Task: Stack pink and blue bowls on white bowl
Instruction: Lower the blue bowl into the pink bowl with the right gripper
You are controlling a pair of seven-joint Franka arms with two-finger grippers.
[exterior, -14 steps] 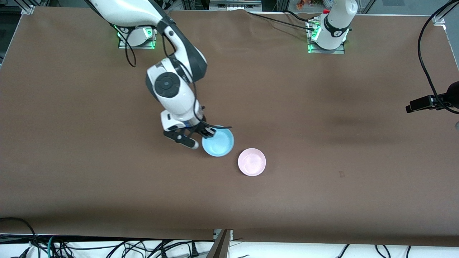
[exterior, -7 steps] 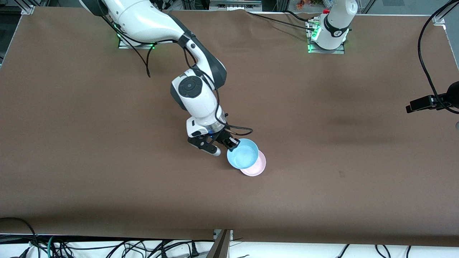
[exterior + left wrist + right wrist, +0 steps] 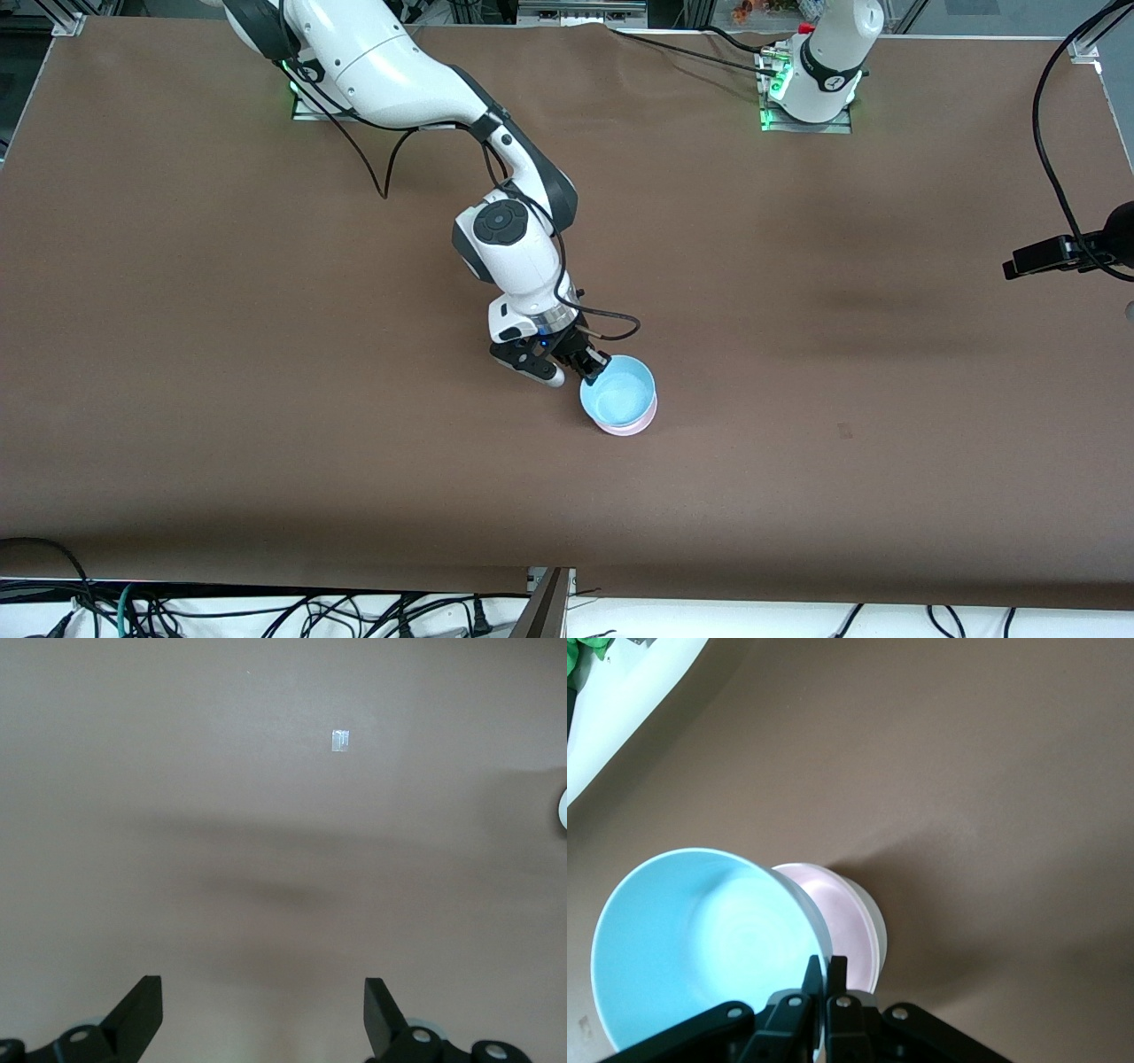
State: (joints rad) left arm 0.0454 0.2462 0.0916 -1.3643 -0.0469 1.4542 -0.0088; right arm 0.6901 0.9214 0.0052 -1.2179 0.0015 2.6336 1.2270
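Blue bowl (image 3: pixel 620 394) mouth-up, right claw (image 3: pixel 592 365) pinching rim.

Light blue bowl (image 3: pixel 619 395), upright and slightly tilted, directly over the pale pink bowl (image 3: pixel 631 427), which shows only as a crescent rim near the table's middle; pink bowl appears nested with a white rim beneath.

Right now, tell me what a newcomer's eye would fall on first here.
The right gripper, shut on the rim of the blue bowl, holds it over the pink bowl mid-table. The left gripper waits open over the bare brown table.
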